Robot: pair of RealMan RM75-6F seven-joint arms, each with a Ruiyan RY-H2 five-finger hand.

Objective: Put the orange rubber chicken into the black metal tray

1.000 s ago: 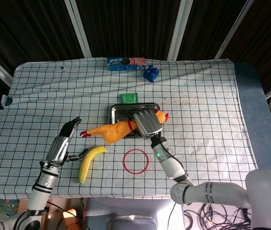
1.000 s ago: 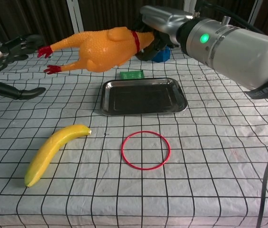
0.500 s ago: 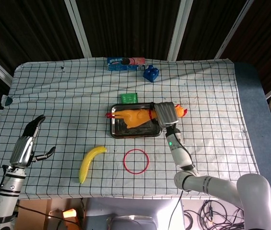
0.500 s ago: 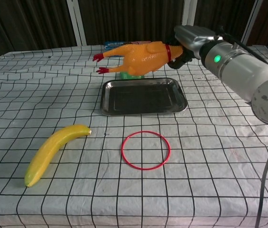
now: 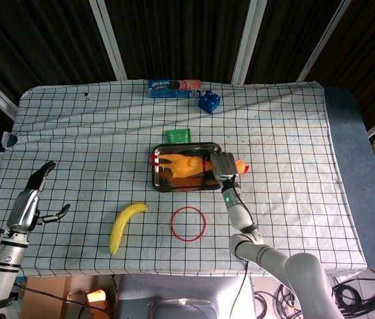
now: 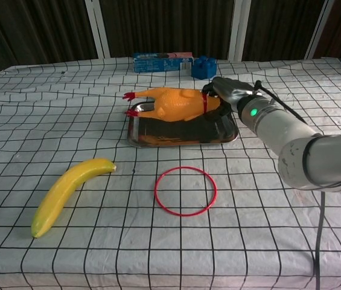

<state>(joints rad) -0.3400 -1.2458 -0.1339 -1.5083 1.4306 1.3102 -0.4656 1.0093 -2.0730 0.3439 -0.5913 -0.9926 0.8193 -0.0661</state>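
The orange rubber chicken [image 5: 182,164] [image 6: 177,104] lies lengthwise low over the black metal tray [image 5: 187,187] [image 6: 136,139], red feet to the left. Its orange reflection shows on the tray floor; whether it touches the floor I cannot tell. My right hand [image 5: 222,165] [image 6: 230,92] grips the chicken at its neck end, over the tray's right side. My left hand [image 5: 32,203] hovers at the table's left edge with fingers apart, holding nothing; only the head view shows it.
A yellow banana [image 5: 126,226] [image 6: 70,193] and a red ring [image 5: 188,223] [image 6: 185,190] lie in front of the tray. A green packet [image 5: 178,136] sits just behind it. A blue block [image 5: 208,102] [image 6: 204,67] and a blue box [image 5: 174,87] [image 6: 162,61] stand at the back.
My right hand carried the chicken from the tray's left front to over the tray and lowered it. The left hand drew back to the table's left edge.
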